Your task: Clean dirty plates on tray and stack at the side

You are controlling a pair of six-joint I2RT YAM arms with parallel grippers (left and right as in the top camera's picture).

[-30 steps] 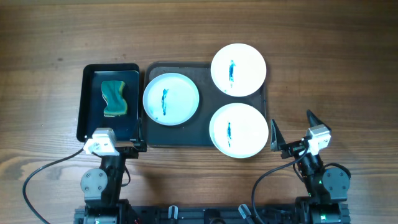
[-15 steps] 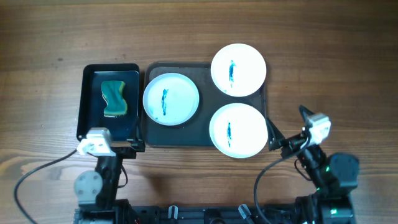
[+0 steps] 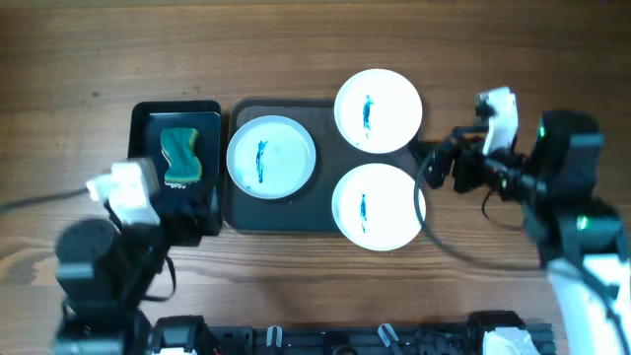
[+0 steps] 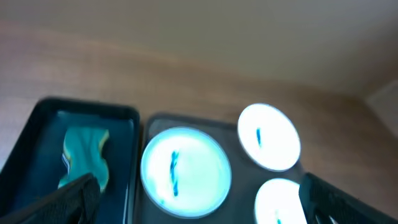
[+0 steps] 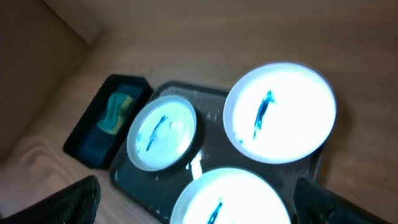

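Three white plates, each with a blue-green streak, lie on the dark grey tray point(image 3: 323, 212): one at the left point(image 3: 271, 158), one at the back right point(image 3: 378, 110) overhanging the rim, one at the front right point(image 3: 379, 205). My left gripper point(image 3: 192, 205) is open and empty above the front end of the small black tray. My right gripper point(image 3: 434, 166) is open and empty just right of the big tray, between the two right plates. The left wrist view point(image 4: 199, 186) shows the left plate point(image 4: 185, 171) ahead. The right wrist view point(image 5: 198, 185) shows all three plates, the front one point(image 5: 230, 198) nearest.
A small glossy black tray point(image 3: 146, 163) sits left of the big tray and holds a green-yellow sponge point(image 3: 179, 155). The sponge also shows in the left wrist view point(image 4: 84, 158) and the right wrist view point(image 5: 115, 112). Bare wooden table lies all around.
Both arms have risen from the front edge. The left gripper now hangs over the small tray's front end; the right has moved up beside the big tray's right rim.
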